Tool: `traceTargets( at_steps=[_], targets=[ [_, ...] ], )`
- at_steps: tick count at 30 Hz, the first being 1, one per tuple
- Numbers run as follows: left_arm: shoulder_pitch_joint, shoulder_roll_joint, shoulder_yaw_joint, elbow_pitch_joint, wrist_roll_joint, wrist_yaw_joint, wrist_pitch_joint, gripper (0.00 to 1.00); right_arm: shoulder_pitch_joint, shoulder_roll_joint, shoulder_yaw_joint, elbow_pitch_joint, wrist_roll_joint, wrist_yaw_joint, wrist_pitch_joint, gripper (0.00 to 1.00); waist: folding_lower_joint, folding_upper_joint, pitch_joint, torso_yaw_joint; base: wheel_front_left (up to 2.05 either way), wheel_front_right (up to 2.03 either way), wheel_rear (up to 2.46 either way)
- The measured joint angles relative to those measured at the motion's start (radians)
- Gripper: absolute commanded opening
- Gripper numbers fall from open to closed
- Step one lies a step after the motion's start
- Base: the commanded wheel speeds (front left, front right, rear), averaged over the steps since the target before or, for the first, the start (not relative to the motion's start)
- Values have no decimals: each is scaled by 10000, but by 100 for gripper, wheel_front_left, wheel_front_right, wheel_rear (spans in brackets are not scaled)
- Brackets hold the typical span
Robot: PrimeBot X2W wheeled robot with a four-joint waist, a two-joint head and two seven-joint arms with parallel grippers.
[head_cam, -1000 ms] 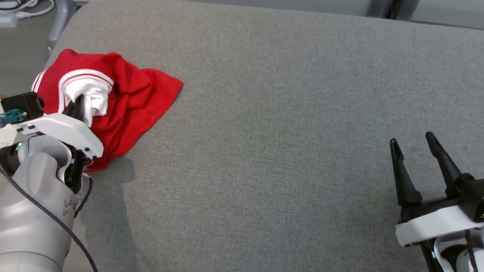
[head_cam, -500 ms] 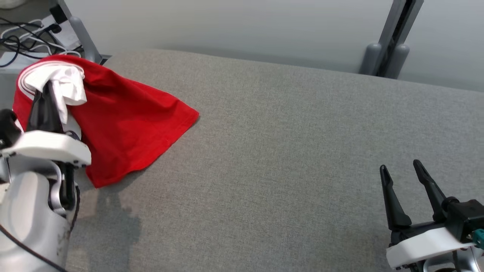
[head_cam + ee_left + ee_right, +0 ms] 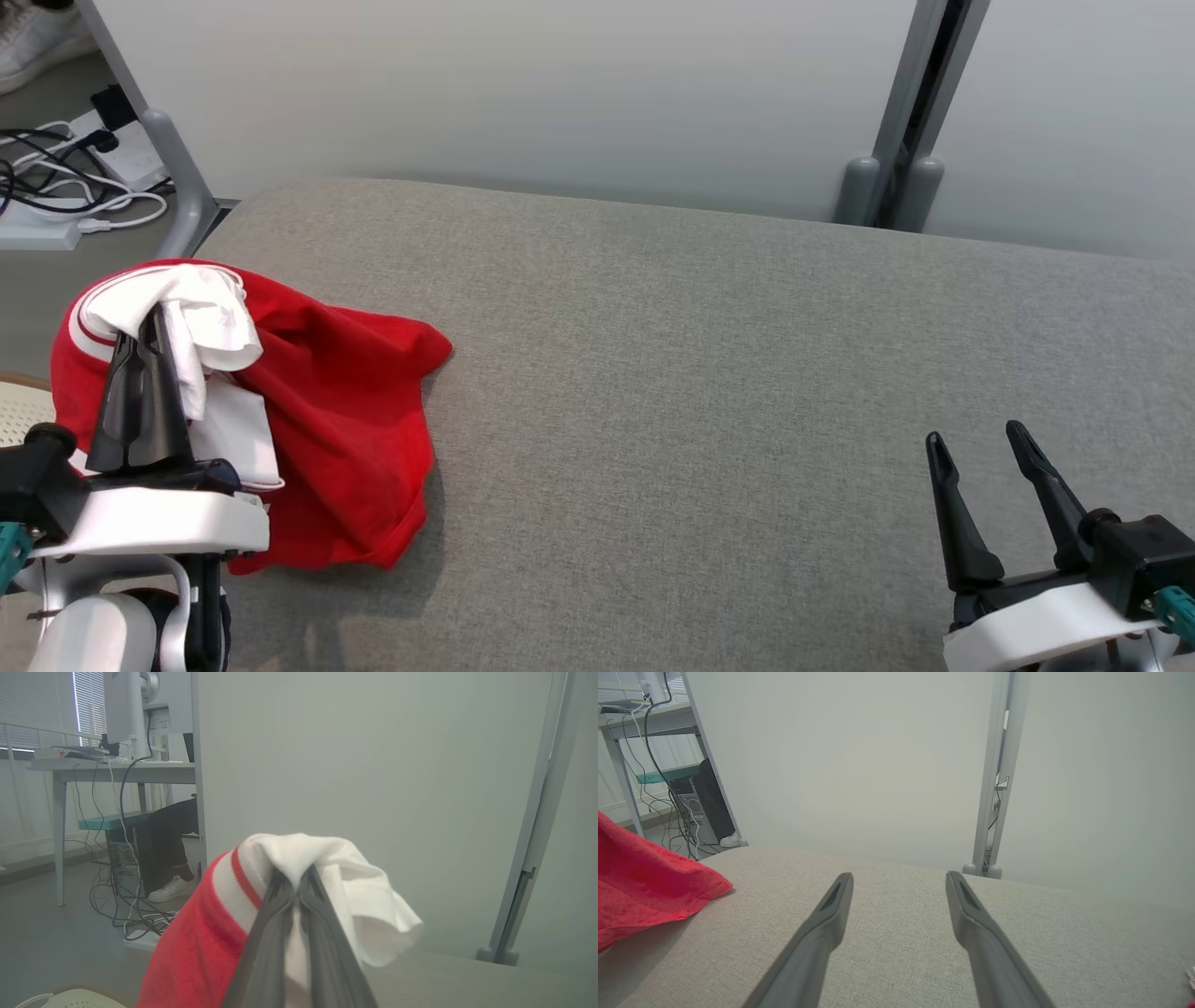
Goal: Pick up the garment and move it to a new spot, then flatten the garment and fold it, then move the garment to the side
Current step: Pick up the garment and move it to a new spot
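Note:
The garment [image 3: 345, 411] is red with white, red-striped trim. It hangs bunched at the left of the grey cushioned surface [image 3: 709, 392], its lower part draping onto the surface. My left gripper [image 3: 154, 322] is shut on the garment's white part; the left wrist view shows white cloth [image 3: 327, 868] pinched between the closed fingers at my left gripper's tips [image 3: 294, 877]. At the lower right my right gripper [image 3: 973, 441] stands open above the bare surface, nothing between its fingers; my right gripper [image 3: 899, 877] appears again in the right wrist view, with the garment's red edge [image 3: 649, 886] at far left.
A pale partition wall with a grey post [image 3: 901, 121] runs behind the surface. Cables and a power strip [image 3: 56, 196] lie on the floor at the far left. A person's leg and white shoe [image 3: 170, 889] are under a desk beyond. A cream perforated thing [image 3: 19, 411] sits at the left edge.
The head camera has tilted up, bringing the wall into view. My left gripper has lifted the pinched garment off the surface, so the cloth hangs bunched instead of lying spread. The right gripper stays open.

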Motion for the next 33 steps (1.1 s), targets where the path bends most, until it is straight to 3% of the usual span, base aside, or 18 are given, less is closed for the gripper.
traceTargets(
  at_steps=[8, 15, 26, 33],
  targets=[
    [366, 2, -690, -1333, 353, 123, 577, 0, -217, 4, 104, 44, 71, -2, -90, 100, 0, 0, 136, -689, 0, 0, 0],
    [104, -334, -1814, -1559, 520, -307, 792, 0, -449, 8, 130, 59, 146, -2, -196, 100, 0, 0, 425, -1733, 0, 0, 0],
    [-1273, -920, -3256, -73, 523, -1319, 1043, 0, -901, 0, 284, 401, 504, -2, -640, 100, 0, 0, 1232, -3830, 0, 0, 0],
    [-2272, -1413, -3931, 1935, 527, -1902, 1131, 0, -1246, 0, 364, 813, 857, -2, -1057, 100, 0, 0, 2008, -5066, 0, 0, 0]
  ],
)
